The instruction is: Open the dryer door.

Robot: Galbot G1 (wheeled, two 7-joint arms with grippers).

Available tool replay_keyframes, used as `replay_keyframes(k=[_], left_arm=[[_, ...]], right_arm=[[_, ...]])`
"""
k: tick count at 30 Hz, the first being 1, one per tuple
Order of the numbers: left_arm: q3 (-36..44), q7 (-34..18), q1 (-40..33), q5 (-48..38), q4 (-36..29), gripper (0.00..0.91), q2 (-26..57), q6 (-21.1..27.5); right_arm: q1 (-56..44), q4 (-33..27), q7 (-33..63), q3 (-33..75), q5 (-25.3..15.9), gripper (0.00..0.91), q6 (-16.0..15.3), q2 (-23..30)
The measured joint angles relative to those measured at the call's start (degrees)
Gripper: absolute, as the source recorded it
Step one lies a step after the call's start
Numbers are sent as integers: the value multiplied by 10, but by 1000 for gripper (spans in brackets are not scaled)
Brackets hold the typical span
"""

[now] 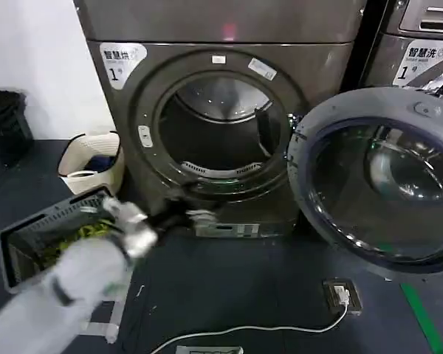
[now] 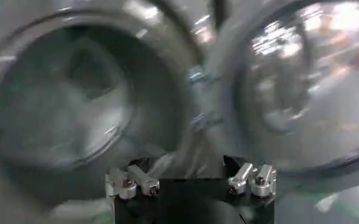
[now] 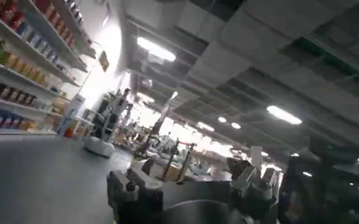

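1. Across the upper centre of the head frame stands the dryer (image 1: pixel 229 118), its drum mouth uncovered.
2. At right, the dryer door (image 1: pixel 380 181) hangs swung wide, grey inner face showing.
3. Lower left, the left tool (image 1: pixel 181 210) reaches below the drum mouth, fingers (image 2: pixel 133 181) spread, holding nothing.
4. Right tool (image 3: pixel 194 189): fingers parted, empty, facing a ceiling.

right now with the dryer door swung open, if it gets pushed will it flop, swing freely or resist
The dryer door looks rigid: a thick grey frame around dark glass, so likely no flop. It hangs wide open beside the dryer opening, so a push would probably swing it. Being nearly machine-wide, it is probably fairly heavy. The left tool is low before the drum opening.
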Motion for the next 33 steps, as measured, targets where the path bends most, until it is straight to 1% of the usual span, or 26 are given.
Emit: replay_keyframes(k=[4,6,10,16,21,28,33], left_arm=[[-56,-30,-4,-94,9,907,63,77],[-65,-46,-14,-139,23,907,89,97],[-64,-89,-47,-218,69,907,134,97],[-43,-142,-103,-298,159,907,175,97],[-33,-167,-106,-329,208,907,208,97],[-38,-203,-84,-388,261,907,252,97],[-32,-212,-82,-392,303,907,274,97]], right_arm=[[-1,0,-3,-9,0,907,2,-2],[-2,-3,-5,-13,0,907,6,-3],[-3,-3,-9,-22,0,907,12,-2],[4,-1,-14,-42,0,907,22,2],[6,4,-16,-54,-1,907,29,4],[12,5,-17,-75,-4,907,41,4],[17,4,-18,-88,-3,907,46,4]])
